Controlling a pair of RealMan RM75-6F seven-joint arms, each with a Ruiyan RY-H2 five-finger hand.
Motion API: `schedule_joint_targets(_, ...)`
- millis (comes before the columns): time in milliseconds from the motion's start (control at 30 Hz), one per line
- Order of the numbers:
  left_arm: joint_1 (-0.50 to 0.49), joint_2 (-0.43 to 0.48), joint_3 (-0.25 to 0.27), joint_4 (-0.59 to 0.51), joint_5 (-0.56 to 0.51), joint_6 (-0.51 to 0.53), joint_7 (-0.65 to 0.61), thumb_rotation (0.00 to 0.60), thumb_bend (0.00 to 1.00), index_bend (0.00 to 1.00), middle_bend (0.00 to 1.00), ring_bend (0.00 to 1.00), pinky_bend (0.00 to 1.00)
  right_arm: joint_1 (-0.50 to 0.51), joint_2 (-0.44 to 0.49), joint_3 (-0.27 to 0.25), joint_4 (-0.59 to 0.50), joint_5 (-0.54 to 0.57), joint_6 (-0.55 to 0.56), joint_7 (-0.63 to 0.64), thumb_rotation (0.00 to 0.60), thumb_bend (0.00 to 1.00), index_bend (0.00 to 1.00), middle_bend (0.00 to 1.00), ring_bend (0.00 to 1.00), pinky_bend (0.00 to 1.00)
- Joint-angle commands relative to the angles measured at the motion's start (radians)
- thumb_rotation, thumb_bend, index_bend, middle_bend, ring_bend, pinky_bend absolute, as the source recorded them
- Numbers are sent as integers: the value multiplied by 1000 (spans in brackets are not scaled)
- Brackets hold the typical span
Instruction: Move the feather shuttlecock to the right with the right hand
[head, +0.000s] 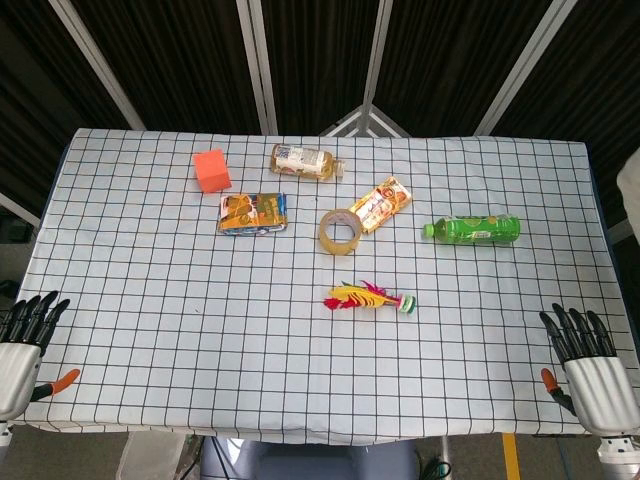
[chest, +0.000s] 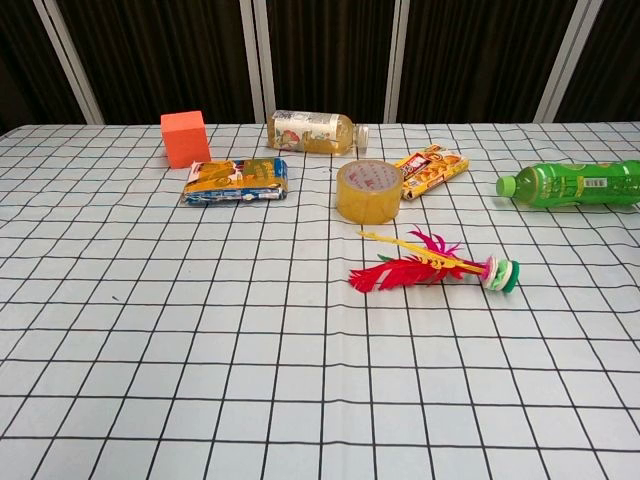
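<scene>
We list the desk under matt white cloth with a black grid, faintly creased. Feather shuttlecock: soft red, pink and yellow plumes on a stack of smooth plastic discs. Tape roll: glossy tan film. Green bottle and pale bottle: clear shiny plastic. Both snack packets: glossy foil. Orange cube: matt. Each robot hand: silvery casing, black fingers.

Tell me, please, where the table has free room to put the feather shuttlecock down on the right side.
Free cloth lies right of the feather shuttlecock, between the green bottle behind it and the right hand at the table's near edge. Crowded: the far middle, around the tape roll, snack packet and lying drink bottle.
</scene>
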Motion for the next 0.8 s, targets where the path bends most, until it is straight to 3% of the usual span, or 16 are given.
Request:
schedule_joint_targets(33,0,0,0,0,0,1,0,600,0,0,0,0,0,2,0,0,-3,-1,-2,3,600,398,0,0,0,0)
schedule_joint_targets(333,0,-1,0,2,3,2,-1,600,0,0,0,0,0,51,-19,22,-43,-15,-52,-23,600,398,0,0,0,0)
schedule_joint_targets(533,-4,-1,0,0,4,-3,-5,600,0,0,0,0,0,151,-67,82,-171,34,-177,-25,600,397,14,0,0,0)
schedule_joint_targets(633,-3,3,1,-1,4,-3,-13,600,0,0,0,0,0,224,-128,141,-256,138,-278,-47,600,398,122,0,0,0)
schedule_joint_targets(800,-4,9,1,-5,0,-7,-31,600,0,0,0,0,0,314,-275,202,-288,278,-372,-139,600,398,312,52,0,0)
